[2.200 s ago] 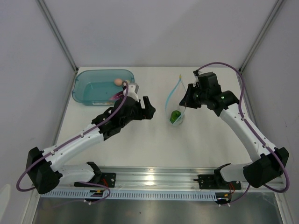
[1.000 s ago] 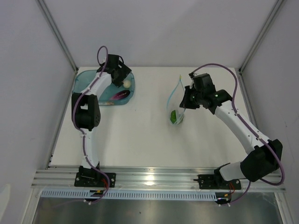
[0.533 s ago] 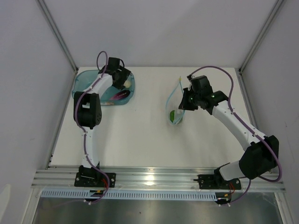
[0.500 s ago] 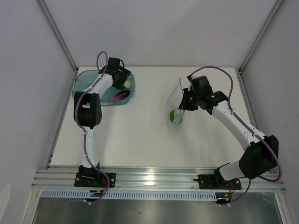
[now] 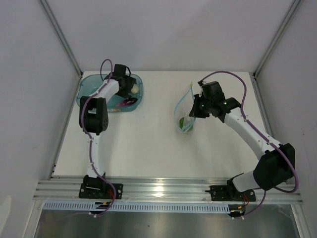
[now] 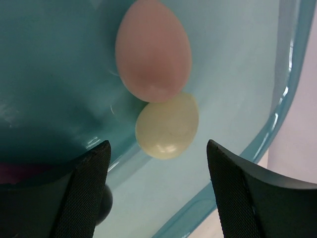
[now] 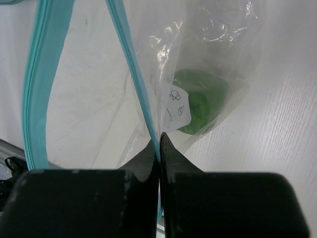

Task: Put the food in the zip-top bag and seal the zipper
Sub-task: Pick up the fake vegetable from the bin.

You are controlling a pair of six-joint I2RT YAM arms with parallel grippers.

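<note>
zip-top bag (image 7: 208, 49): clear, crinkled, glossy plastic. teal tub (image 6: 277, 124): translucent, shiny plastic. cream egg (image 6: 167, 126) smooth with a sheen, pink egg (image 6: 153, 49) matt. worktop (image 7: 277, 124) matt white, faintly grained.

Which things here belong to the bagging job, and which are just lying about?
Part of the job:
- zip-top bag and its zipper
- green pepper, already inside the bag
- pink egg, cream egg and eggplant, all yet to be bagged

Just there:
- teal tub, only holding the unbagged food
- white table
</note>
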